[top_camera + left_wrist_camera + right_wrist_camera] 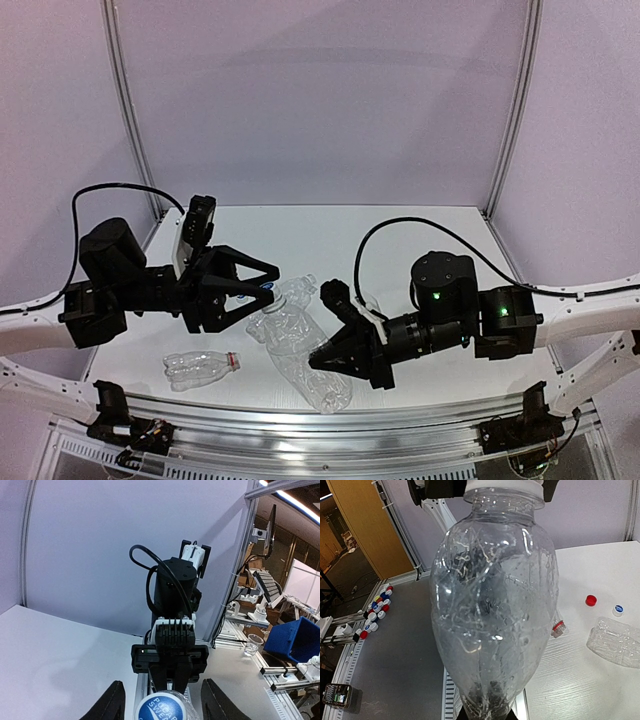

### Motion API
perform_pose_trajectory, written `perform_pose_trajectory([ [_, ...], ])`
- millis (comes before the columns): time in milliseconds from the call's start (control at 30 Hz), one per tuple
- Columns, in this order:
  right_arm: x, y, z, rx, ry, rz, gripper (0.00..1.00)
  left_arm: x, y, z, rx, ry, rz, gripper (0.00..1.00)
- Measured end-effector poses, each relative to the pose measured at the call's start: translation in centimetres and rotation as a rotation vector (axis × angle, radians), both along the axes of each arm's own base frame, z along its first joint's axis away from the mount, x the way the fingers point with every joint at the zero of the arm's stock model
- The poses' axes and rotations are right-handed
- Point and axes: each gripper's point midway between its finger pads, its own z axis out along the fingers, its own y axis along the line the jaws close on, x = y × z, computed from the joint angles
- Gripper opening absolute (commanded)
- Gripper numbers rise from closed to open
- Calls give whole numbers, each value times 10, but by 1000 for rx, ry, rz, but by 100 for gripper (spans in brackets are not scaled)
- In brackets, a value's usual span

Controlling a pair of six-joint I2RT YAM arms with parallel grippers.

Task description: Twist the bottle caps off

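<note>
Right gripper [320,362] is clamping crumpled clear plastic bottle [492,605] over white table [300,235]; left gripper [162,690], jaws apart, is straddling its blue-and-white cap [161,709].

Pale lilac wall panels [320,90], aluminium posts [513,100], white table [300,240], blue bin [295,640] beyond.

Pair of matte black units, boxy links between round drum-shaped joints.
- On left arm [110,270]: looped black cable [120,187] at the rear; white plate [186,240] near the wrist.
- On right arm [450,300]: arched black cable [400,225]; two green lights [436,296] on the joint housings; white block [192,555] in a black bracket; ribbed black piece [174,630] with a white rim.
- On left gripper [262,287] and right gripper [322,360]: black throughout, with tapered, pointed fingers [114,705].
</note>
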Motion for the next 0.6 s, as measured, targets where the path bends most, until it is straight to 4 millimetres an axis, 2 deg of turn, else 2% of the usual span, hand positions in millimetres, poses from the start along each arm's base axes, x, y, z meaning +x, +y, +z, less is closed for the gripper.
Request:
perform_pose_trajectory([
  [100,-1,0,0,0,1,3,0,0,-2,-3,8,1,-5,44],
  [233,-1,0,0,0,2,5,0,1,-6,-8,23,6,-10,27],
  [600,4,-1,-3,-13,-10,-18,0,0,-8,-9,32,5,-9,19],
])
